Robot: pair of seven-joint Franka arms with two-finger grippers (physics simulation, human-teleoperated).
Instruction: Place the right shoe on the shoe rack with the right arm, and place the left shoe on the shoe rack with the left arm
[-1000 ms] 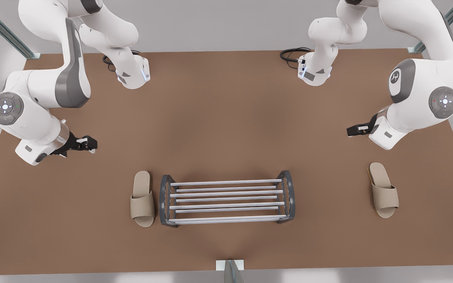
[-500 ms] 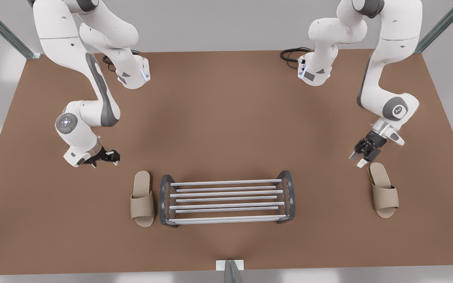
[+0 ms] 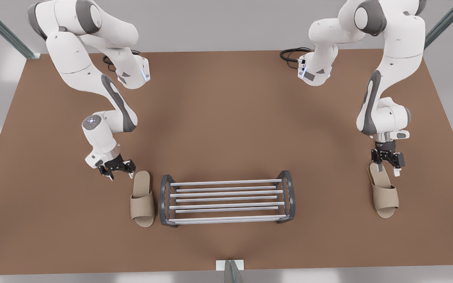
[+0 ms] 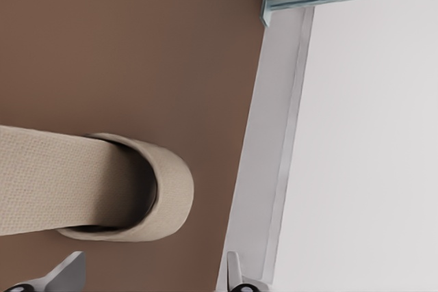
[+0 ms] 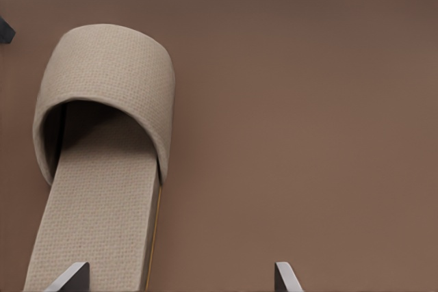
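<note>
We see the right gripper (image 3: 118, 173) with its jaws spread wide, low over the table (image 3: 226, 118) just beside the heel of the right shoe (image 3: 142, 198), on the side away from the rack (image 3: 226, 193); in its wrist view the two fingertips (image 5: 74, 277) stand well apart, one over the heel strip of the sole, the other over bare table; we cannot tell whether a finger touches the shoe.

The left gripper (image 3: 386, 165) is at the heel end of the left shoe (image 3: 383, 195), tilted toward the toe, jaws likewise wide, nothing between them; contact we cannot tell.

Both shoes are beige open-heel slippers lying flat on the brown table, toes toward the near edge; the right shoe sits just beside the rack's arched end at the front view's left, the left shoe well apart from the rack at the front view's right.

The rack stands upright between them, its pale bars bare.
</note>
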